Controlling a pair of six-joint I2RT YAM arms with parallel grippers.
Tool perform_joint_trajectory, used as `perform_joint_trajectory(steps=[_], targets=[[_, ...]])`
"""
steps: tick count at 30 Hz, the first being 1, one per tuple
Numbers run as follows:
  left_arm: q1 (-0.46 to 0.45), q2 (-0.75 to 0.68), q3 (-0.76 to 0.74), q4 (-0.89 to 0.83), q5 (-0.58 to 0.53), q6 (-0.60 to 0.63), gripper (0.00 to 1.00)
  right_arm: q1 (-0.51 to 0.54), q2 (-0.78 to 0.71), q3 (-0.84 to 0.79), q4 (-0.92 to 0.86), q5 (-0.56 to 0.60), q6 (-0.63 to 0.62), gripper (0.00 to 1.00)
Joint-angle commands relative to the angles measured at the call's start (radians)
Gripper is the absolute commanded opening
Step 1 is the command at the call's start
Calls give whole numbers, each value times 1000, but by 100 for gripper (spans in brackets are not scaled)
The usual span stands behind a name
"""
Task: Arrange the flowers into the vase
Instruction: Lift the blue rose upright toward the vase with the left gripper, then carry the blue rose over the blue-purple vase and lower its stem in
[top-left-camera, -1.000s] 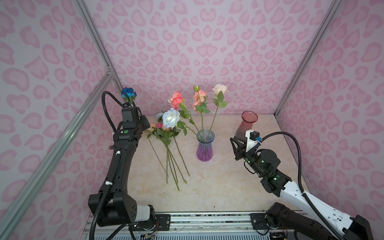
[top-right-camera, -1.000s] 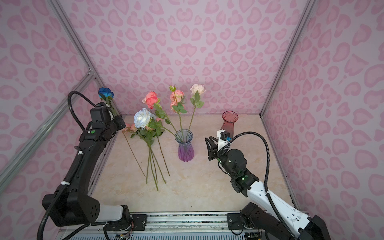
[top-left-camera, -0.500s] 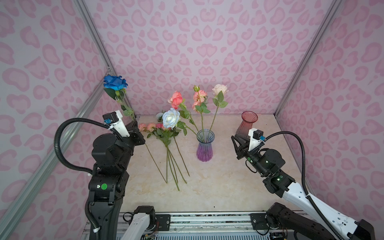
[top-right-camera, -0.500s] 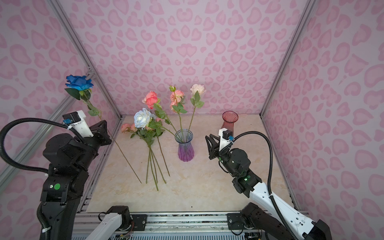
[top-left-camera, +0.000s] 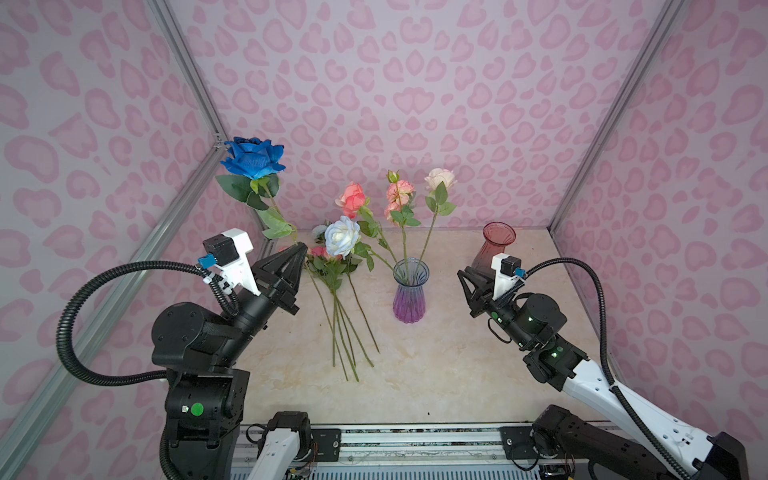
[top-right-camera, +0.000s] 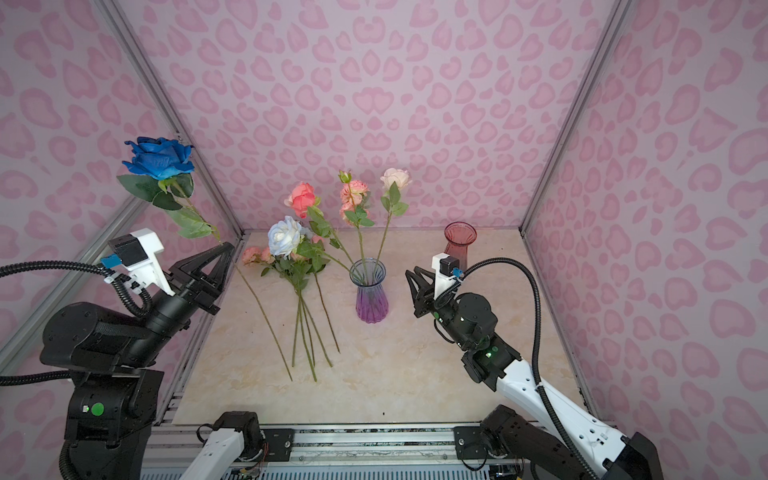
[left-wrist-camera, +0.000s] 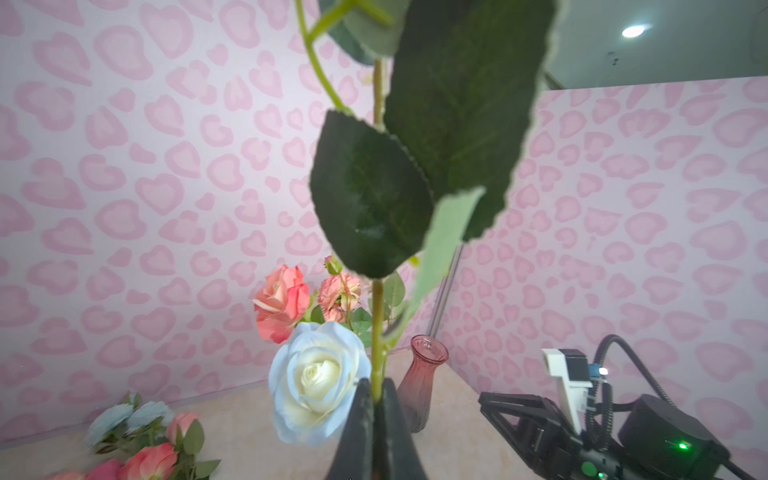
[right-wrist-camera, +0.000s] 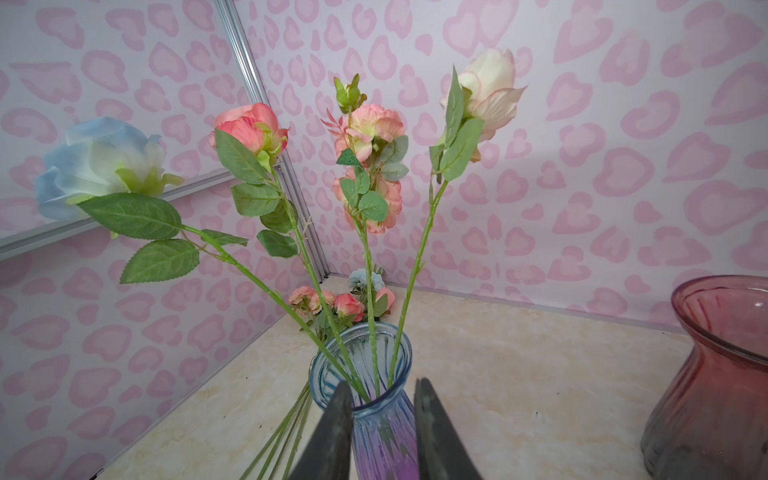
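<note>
Left arm raised, left end effector (top-left-camera: 300, 249) clamped on dark blue rose (top-left-camera: 253, 158) stem. Right arm stretched low, right end effector (top-left-camera: 462, 274) narrowly parted, empty, facing vase (top-left-camera: 409, 299).

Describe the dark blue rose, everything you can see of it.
The dark blue rose looks artificial: a full open head of fabric-like petals on a long thin green stem, with dark serrated leaves just under the head. The left gripper has its jaws shut on the stem below the leaves, holding it tilted in the air, head up toward the left wall. The lower stem slants down over the table; whether its tip touches it cannot be told.
</note>
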Motion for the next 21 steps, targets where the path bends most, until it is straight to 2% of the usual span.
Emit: perform_joint_trajectory(steps=[1, 5, 9, 11, 15, 21], targets=[[-57, 23, -6, 156, 76, -28, 3, 2, 11, 9, 9, 20, -24, 27], [-269, 105, 31, 136, -69, 116, 3, 0, 26, 24, -1, 39, -35, 27], [-548, 239, 107, 144, -315, 306, 3, -1, 26, 29, -11, 55, -43, 27], [-634, 298, 127, 192, -394, 363, 3, -1, 19, 23, -12, 62, -43, 27], [-679, 406, 146, 316, -448, 375, 3, -1, -2, 10, -17, 74, -41, 27], [-712, 529, 172, 465, -529, 456, 3, -7, -28, -4, -33, 101, -48, 27]])
